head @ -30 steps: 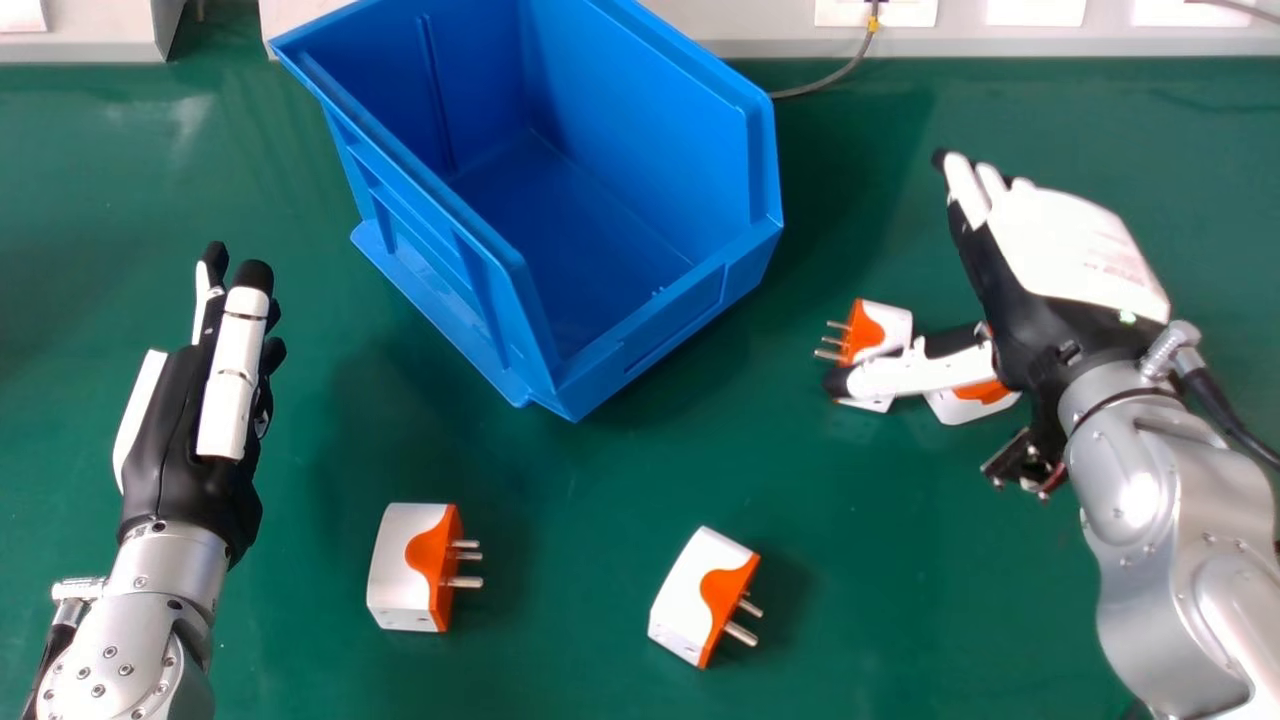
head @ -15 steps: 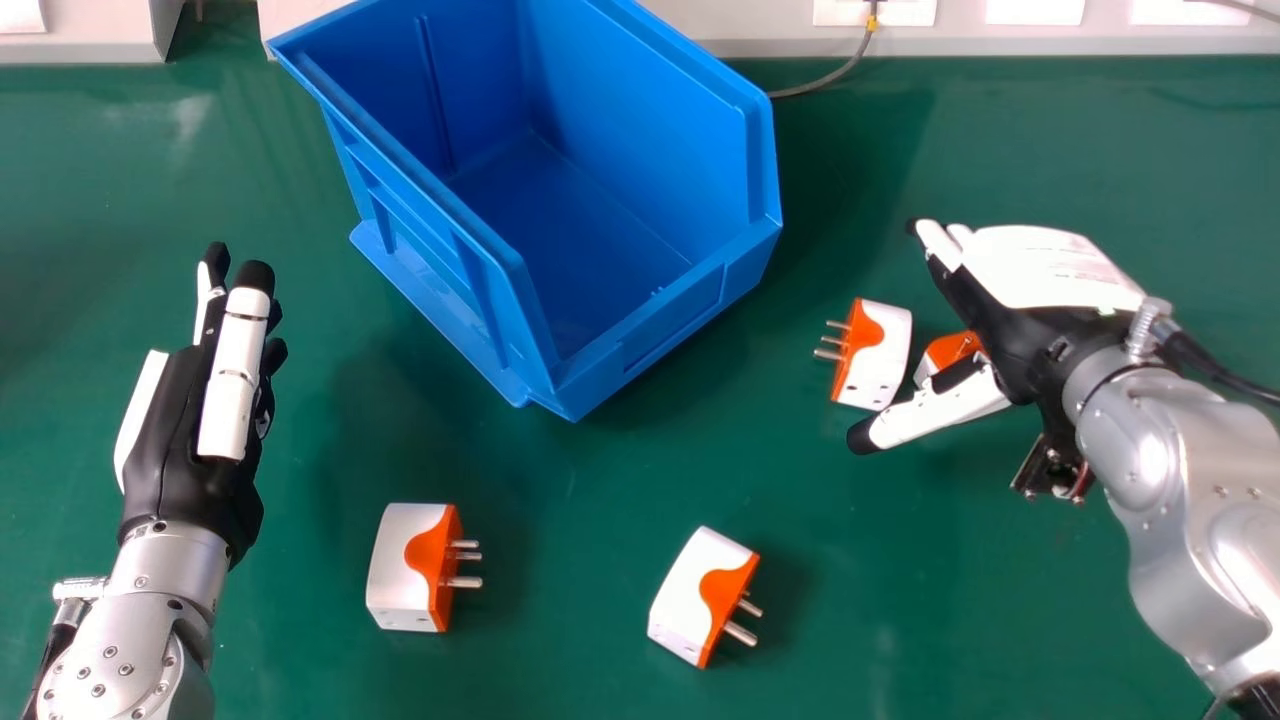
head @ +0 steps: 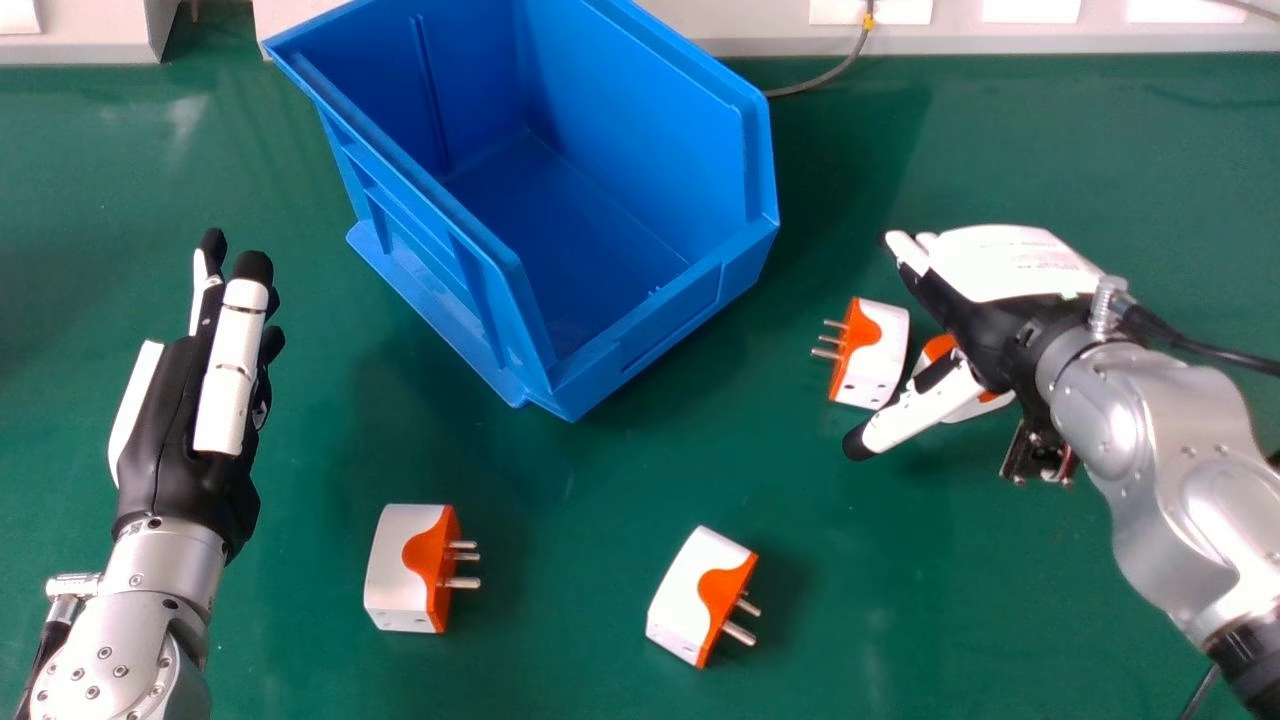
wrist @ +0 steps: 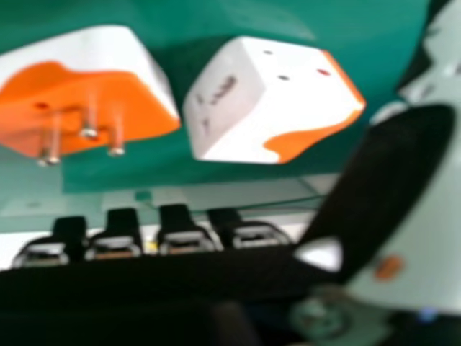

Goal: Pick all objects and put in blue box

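No lettering, brand or number is legible. In the head view, faint lines of print run across the smooth white plastic cover [head: 1015, 262] on the back of the robot's black-and-white right hand [head: 985, 300], too small to make out. In the right hand view, dark, blurred marks [wrist: 222, 88] stand on a white face of a chunky white-and-orange plastic plug adapter [wrist: 310, 94], seen beyond the hand's fingertips and toward its black, round-tipped thumb [wrist: 389, 180]. The marks form a short, dense patch with fainter traces around it; whether they are letters, numbers or a sign cannot be told.
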You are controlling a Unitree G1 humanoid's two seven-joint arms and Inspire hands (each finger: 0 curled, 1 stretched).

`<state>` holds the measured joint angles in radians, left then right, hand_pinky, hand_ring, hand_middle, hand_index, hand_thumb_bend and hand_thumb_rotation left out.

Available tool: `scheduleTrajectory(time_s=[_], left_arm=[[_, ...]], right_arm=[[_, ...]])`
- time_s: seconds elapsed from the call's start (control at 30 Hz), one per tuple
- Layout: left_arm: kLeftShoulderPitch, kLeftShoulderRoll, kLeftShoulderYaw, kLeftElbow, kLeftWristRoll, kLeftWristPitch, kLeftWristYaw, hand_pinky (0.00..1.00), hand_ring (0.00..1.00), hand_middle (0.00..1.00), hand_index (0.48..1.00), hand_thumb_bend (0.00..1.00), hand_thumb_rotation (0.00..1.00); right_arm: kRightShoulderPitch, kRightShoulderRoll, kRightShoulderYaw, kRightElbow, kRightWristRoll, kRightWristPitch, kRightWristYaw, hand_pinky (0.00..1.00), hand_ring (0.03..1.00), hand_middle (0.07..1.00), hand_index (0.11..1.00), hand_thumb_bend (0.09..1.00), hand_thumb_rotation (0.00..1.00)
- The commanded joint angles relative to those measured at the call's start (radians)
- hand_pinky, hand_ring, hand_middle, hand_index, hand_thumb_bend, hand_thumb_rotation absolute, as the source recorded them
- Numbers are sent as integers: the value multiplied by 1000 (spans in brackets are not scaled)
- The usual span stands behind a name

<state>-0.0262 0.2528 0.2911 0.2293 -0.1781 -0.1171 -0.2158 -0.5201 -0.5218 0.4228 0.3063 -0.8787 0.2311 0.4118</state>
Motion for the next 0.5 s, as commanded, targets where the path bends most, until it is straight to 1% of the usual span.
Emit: scheduleTrajectory(time_s=[0.0,0.07,0.13,0.33,0.4,0.47], left_arm=[[9,3,2,-37,-8,1,2,1000,1000,1000,1000,526,957],[17,1,1,-51,-8,6,4,1000,1000,1000,1000,527,957],[22,0,1,-60,-9,11,5,1000,1000,1000,1000,528,956],[27,1,3,-64,-11,16,5,1000,1000,1000,1000,533,955],[29,1,3,-72,-11,20,6,1000,1000,1000,1000,534,955],[31,2,4,-73,-10,19,4,1000,1000,1000,1000,538,955]], right_arm=[[-52,-14,11,21,-19,-14,-4,1000,1000,1000,995,793,513],[-69,-15,24,43,-20,-24,-5,1000,1000,1000,990,789,518],[-87,-17,37,70,-23,-38,-7,1000,1000,1000,983,785,524],[-133,-12,69,139,-26,-63,-8,1000,1000,999,959,770,541],[-148,-8,78,169,-22,-70,-12,1000,1000,997,952,766,544],[-167,-5,90,207,-21,-81,-14,1000,1000,993,944,759,545]])
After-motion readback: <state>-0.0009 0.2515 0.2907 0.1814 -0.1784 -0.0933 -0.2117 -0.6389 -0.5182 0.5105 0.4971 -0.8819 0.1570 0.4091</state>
